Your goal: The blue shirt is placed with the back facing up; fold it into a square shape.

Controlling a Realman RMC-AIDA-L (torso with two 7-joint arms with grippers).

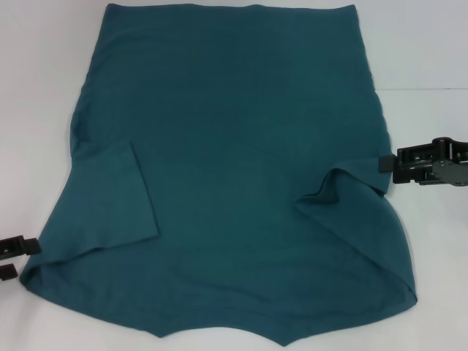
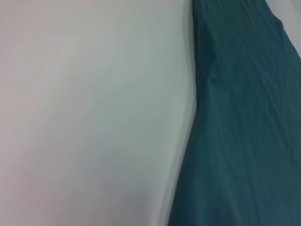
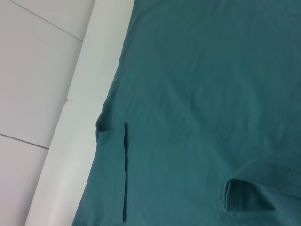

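- The counter [image 1: 36,58] is white and nearly covered by the blue shirt [image 1: 234,146], which lies flat with its plain side up. It runs from the far edge to the near edge, hem away from me and collar toward me (the near part is within the head view).
- Both sleeves are already folded in over the body: the left sleeve [image 1: 121,201] lies flat toward the near left corner, the right sleeve [image 1: 351,183] is humped and open near the right edge.
- My right fingers [image 1: 387,164] are at the right edge of the shirt, level with the sleeve fold. I cannot tell whether they pinch fabric, only rest against it or are clear of it. The arm reaches in slanting down from the right.
- My left fingers [image 1: 11,257] wait at the near left corner, just beside the shirt's edge, parted and empty, the arm low.
- Risk, as I judge it: if my right side takes only the top layer, the sleeve pulls back out instead of the side folding. One-sided pulling would drag the whole shirt askew, spoiling the square.
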